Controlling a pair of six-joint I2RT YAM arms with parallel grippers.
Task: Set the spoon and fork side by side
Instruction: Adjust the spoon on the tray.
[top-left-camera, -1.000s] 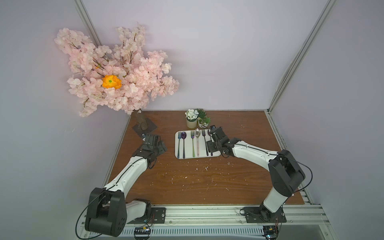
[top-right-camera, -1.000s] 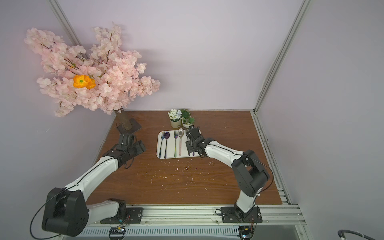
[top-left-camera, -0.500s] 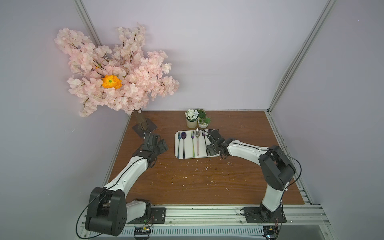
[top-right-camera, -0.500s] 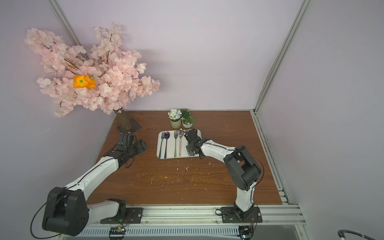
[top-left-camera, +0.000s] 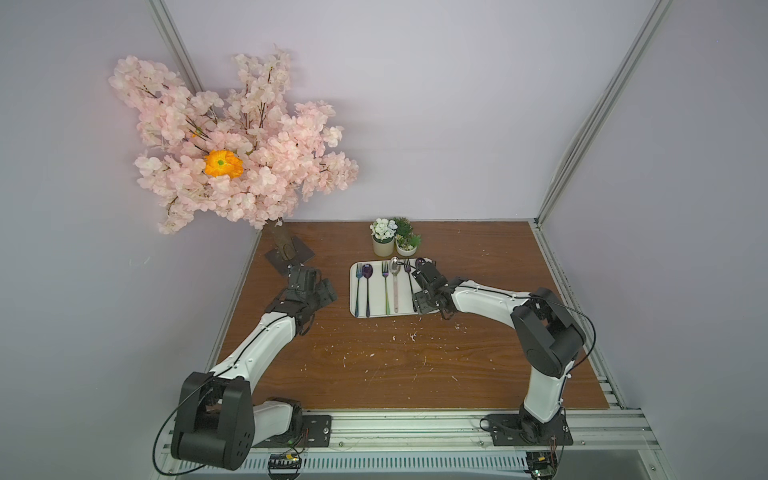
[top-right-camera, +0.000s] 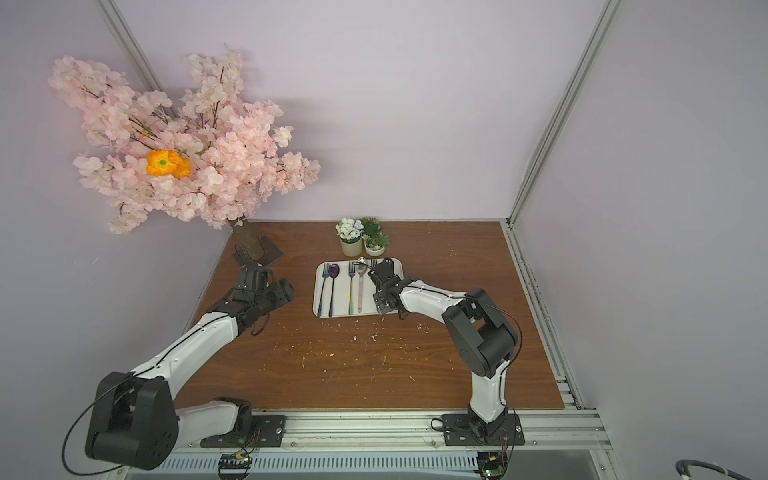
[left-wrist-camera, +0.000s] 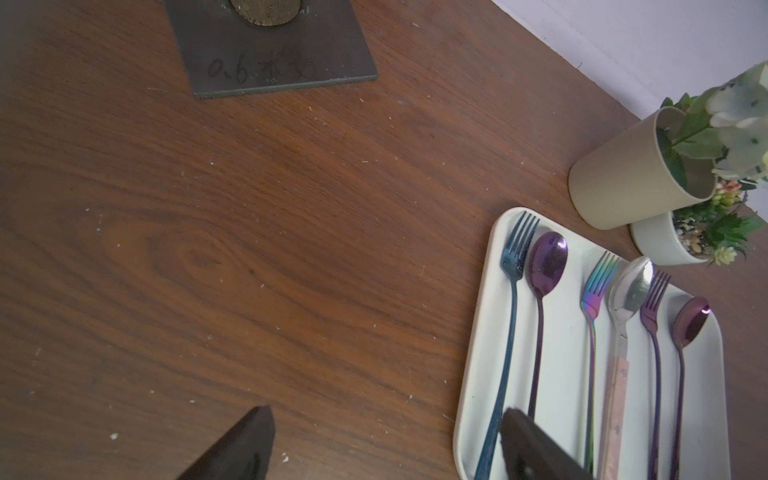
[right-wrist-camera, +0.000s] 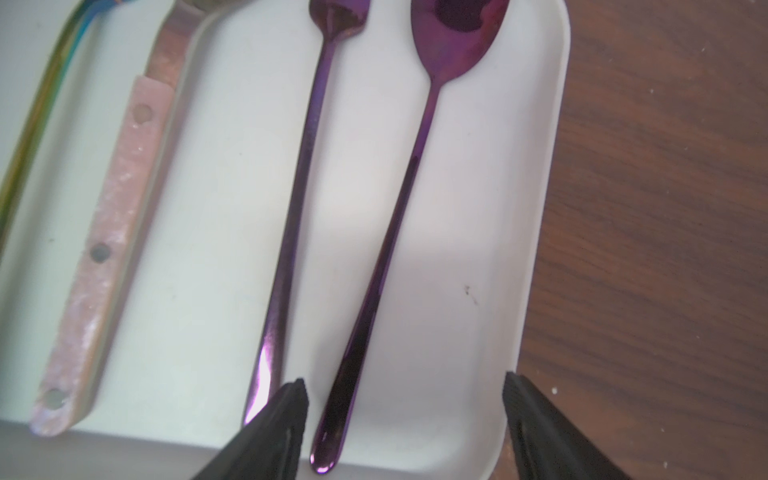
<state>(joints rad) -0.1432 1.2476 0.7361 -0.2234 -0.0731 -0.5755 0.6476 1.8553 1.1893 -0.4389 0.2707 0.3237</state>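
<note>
On the white tray (top-left-camera: 354, 291) lie several pieces of cutlery in a row, handles toward me. At its right end a purple fork (right-wrist-camera: 299, 187) and a purple spoon (right-wrist-camera: 399, 216) lie parallel, a small gap between them. My right gripper (right-wrist-camera: 403, 386) hangs open just above their handle ends. The spoon's handle tip lies between the fingers, near one finger (right-wrist-camera: 282, 415), and nothing is gripped. The same right gripper (top-left-camera: 424, 286) covers the tray's right end in both top views. My left gripper (left-wrist-camera: 384, 419) is open and empty over bare wood beside the tray's left edge.
The tray also holds a blue fork (left-wrist-camera: 509, 316), another purple spoon (left-wrist-camera: 544, 266), a rainbow fork (left-wrist-camera: 594, 299) and a pink-handled silver spoon (left-wrist-camera: 629, 291). Two small flower pots (top-left-camera: 392, 243) stand just behind the tray. A blossom tree on a dark base plate (top-left-camera: 291, 253) fills the back left.
The right arm's elbow has swung to the left while its gripper stayed over the tray's right end. The left arm has not moved.
</note>
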